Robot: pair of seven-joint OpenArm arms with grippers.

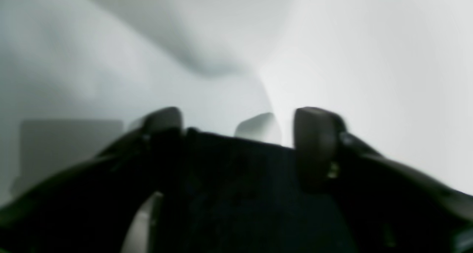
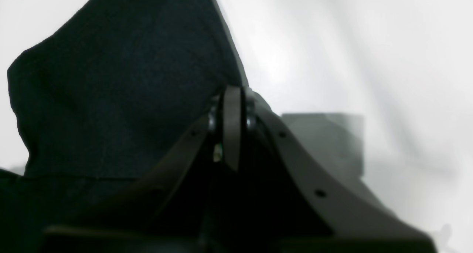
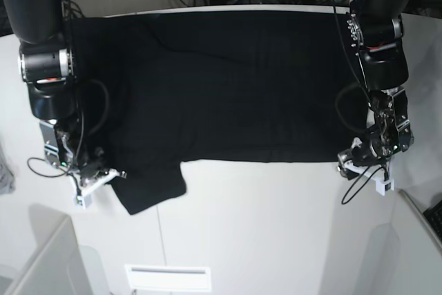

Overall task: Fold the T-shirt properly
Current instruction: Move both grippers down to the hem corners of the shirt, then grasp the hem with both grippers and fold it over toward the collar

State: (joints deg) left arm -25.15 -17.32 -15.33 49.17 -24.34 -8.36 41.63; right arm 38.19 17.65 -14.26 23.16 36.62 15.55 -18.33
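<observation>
T-shirt: the black T-shirt [image 3: 228, 88] lies spread plain side up across the far half of the white table [image 3: 276, 226], its upper edge along the table's far edge and its lower edge about midway to the near edge.
Sleeve: 1 sleeve [image 3: 148, 188] sticks out toward the near-left corner of the table, its cloth lying flat and smooth.
Right gripper: the right gripper [image 2: 232, 108] sits at the shirt's left side by that sleeve; its jaws are pressed together, clenched on a fold of the T-shirt that stands up in front of the right wrist camera.
Left gripper: the left gripper [image 1: 238, 121] sits at the shirt's other side, near the table's right edge; its 2 fingers [image 1: 314, 134] stand apart with black cloth lying between them, not yet gripped.
</observation>
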